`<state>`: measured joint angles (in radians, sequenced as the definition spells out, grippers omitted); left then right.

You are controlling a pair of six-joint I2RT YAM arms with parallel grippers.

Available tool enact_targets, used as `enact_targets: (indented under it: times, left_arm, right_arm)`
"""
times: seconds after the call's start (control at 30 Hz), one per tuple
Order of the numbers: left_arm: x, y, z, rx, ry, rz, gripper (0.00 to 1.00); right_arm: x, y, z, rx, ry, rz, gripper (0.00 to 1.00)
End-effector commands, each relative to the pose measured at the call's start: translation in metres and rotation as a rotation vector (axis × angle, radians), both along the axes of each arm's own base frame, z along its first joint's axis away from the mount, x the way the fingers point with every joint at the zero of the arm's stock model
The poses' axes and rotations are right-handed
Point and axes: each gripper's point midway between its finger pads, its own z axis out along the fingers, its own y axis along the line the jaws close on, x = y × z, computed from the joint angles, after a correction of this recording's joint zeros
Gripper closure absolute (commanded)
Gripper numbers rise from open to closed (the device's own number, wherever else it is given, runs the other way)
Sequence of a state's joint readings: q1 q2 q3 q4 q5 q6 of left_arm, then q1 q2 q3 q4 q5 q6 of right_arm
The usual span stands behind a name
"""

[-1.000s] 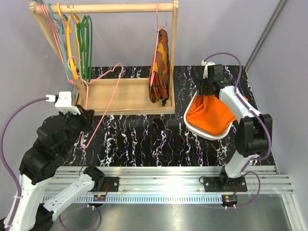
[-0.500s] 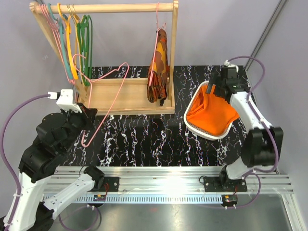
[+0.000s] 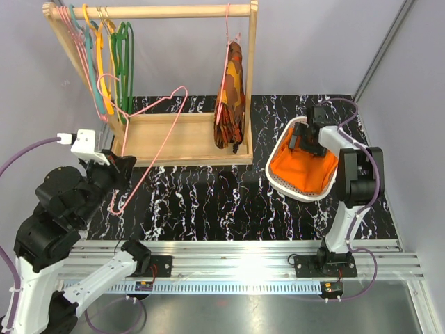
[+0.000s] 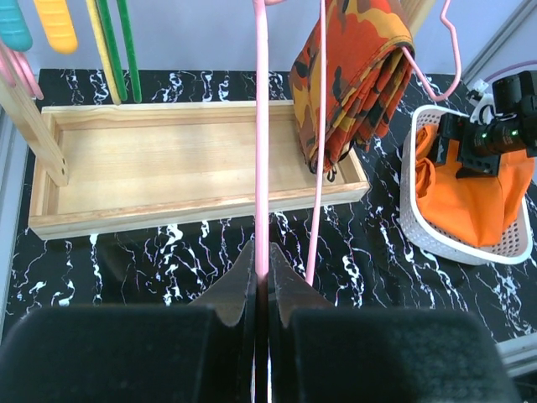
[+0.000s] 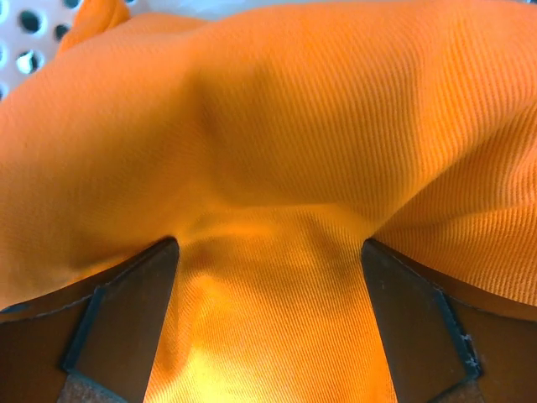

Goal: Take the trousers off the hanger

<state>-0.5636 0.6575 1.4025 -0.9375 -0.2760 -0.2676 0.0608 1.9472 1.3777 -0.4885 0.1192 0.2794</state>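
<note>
The bare pink wire hanger slants from my left gripper up toward the wooden rack. In the left wrist view the left gripper is shut on the hanger's wire. The bright orange trousers lie bunched in the white basket at the right, off the hanger. They also show in the left wrist view. My right gripper is at the basket's far end, low over the cloth. In the right wrist view it is open, its jaws wide apart, with the trousers filling the view.
A wooden rack with a tray base stands at the back left. Green, yellow, teal and pink hangers hang at its left end. An orange-brown patterned garment hangs on another pink hanger at its right end.
The right gripper moved back and down into the basket's far end, and the trousers settled in the basket. The left arm shifted left with the hanger, whose top rose slightly.
</note>
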Motion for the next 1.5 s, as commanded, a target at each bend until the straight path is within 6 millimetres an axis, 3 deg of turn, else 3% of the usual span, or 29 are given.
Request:
enact_targets:
  times: [0.0,0.13,0.23,0.27,0.33,0.47,0.53,0.57,0.63,0.67,0.73,0.77,0.8,0.97,1.27,1.43,1.47]
  left_arm:
    - [-0.001,-0.006,0.019,-0.011,-0.047,-0.042,1.0]
    - [-0.001,-0.012,0.025,-0.037,-0.055,-0.066,1.0]
    - [0.004,-0.015,0.032,-0.046,-0.071,-0.063,1.0]
    - [0.006,-0.014,0.034,-0.046,-0.076,-0.052,1.0]
    - [0.017,-0.012,0.033,-0.024,-0.064,-0.012,1.0]
    - [0.039,-0.012,0.031,0.014,-0.042,0.051,1.0]
    - [0.049,-0.006,0.034,0.03,-0.057,0.107,1.0]
    - [0.056,-0.007,0.033,0.044,-0.052,0.123,1.0]
    - [0.065,-0.002,0.039,0.052,-0.072,0.17,1.0]
    - [0.07,-0.004,0.04,0.059,-0.074,0.178,1.0]
    - [0.077,-0.004,0.051,0.059,-0.108,0.196,1.0]
    - [0.08,-0.006,0.055,0.061,-0.116,0.194,1.0]
    - [0.087,-0.011,0.054,0.09,-0.114,0.182,1.0]
    - [0.112,-0.021,0.066,0.146,-0.136,0.189,1.0]
    - [0.169,-0.046,0.083,0.239,-0.209,0.208,1.0]
    - [0.199,-0.061,0.095,0.261,-0.25,0.203,1.0]
    - [0.212,-0.066,0.086,0.281,-0.228,0.203,1.0]
  right_arm:
    - [-0.013,0.023,0.011,0.15,-0.007,0.064,0.01]
    - [-0.011,0.023,0.047,0.163,-0.025,0.098,0.01]
    - [-0.012,0.021,0.086,0.154,-0.105,0.1,0.01]
    - [-0.014,0.021,0.11,0.15,-0.16,0.099,0.0]
    - [-0.021,0.018,0.138,0.141,-0.209,0.089,0.0]
    - [-0.05,0.011,0.207,0.117,-0.346,0.065,0.01]
    - [-0.067,0.012,0.222,0.128,-0.381,0.068,0.01]
    - [-0.081,0.015,0.243,0.142,-0.443,0.084,0.01]
    - [-0.1,0.028,0.251,0.199,-0.471,0.146,0.0]
    - [-0.116,0.032,0.268,0.216,-0.529,0.173,0.01]
    - [-0.135,0.043,0.268,0.266,-0.542,0.222,0.01]
    - [-0.151,0.043,0.28,0.271,-0.589,0.223,0.01]
    - [-0.161,0.044,0.275,0.289,-0.577,0.209,0.01]
    - [-0.209,0.046,0.29,0.304,-0.656,0.227,0.0]
    - [-0.248,0.068,0.305,0.405,-0.718,0.336,0.0]
    - [-0.271,0.112,0.313,0.682,-0.717,0.494,0.01]
    - [-0.276,0.114,0.315,0.698,-0.73,0.507,0.01]
